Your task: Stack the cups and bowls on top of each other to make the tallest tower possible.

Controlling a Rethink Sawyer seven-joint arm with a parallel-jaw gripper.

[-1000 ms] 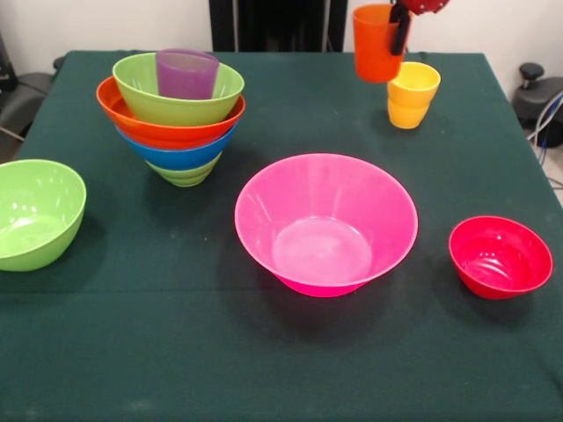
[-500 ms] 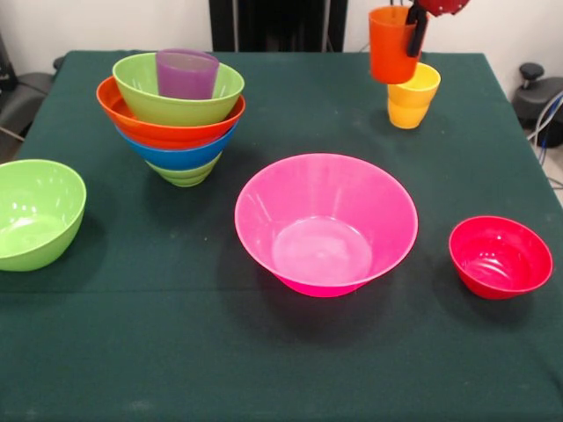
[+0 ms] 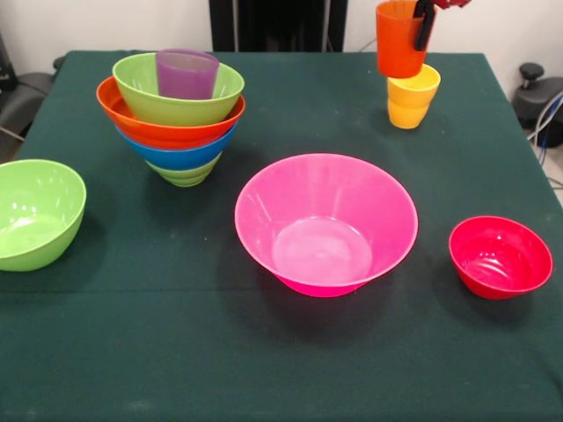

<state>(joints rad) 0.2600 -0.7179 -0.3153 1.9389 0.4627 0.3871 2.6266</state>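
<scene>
My gripper [image 3: 423,26] hangs at the top right, shut on the rim of the orange cup [image 3: 399,42], which it holds in the air just above the yellow cup [image 3: 413,97]. At the back left stands the tower [image 3: 173,119]: nested lime green, blue and orange bowls with a lime green bowl on top and the purple cup [image 3: 186,74] inside it. The large pink bowl [image 3: 325,223] sits mid-table. A lime green bowl [image 3: 35,214] lies at the left edge. The small red bowl [image 3: 500,257] is at the right.
Dark green cloth [image 3: 281,352] covers the table. Dark equipment [image 3: 538,97] stands off the table's right side.
The gripper has carried the orange cup up and to the right, from beside the yellow cup to just above it.
</scene>
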